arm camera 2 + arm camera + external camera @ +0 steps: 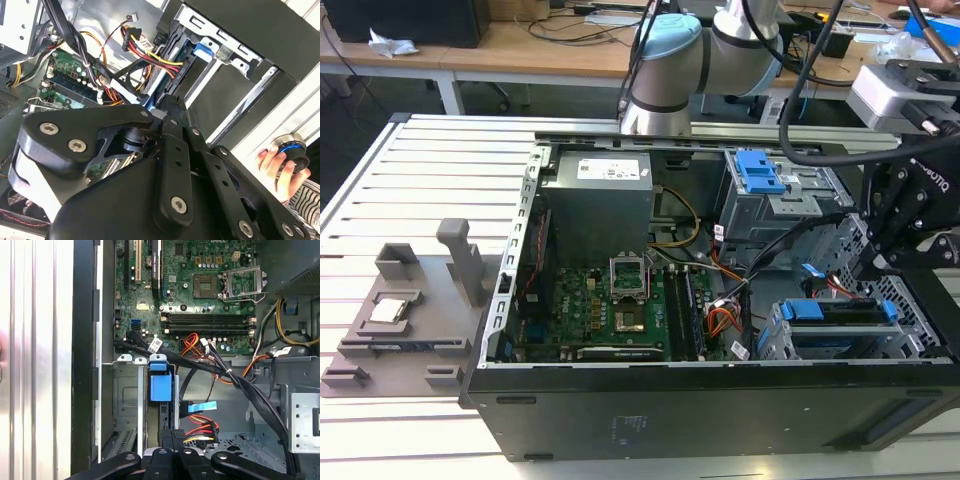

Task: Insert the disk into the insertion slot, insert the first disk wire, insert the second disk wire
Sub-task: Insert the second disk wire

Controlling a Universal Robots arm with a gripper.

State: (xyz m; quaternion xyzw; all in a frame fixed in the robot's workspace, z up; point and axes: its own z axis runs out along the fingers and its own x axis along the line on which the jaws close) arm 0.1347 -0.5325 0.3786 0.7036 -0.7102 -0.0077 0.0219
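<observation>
Tool (172,438), fingers pressed together, hangs low inside the open computer case (720,410), right at the edge of the disk (161,388); whether it pinches anything cannot be told. The disk sits in the insertion slot (910,310), in the case corner on the exterior view's right, with its blue carrier tabs at the mouth. Red, yellow and black wires (199,430) lie just beside the fingertips. Outside the case, a person's hand (276,167) grips a round blue-ringed knob (292,148) over the slatted desk (400,180).
</observation>
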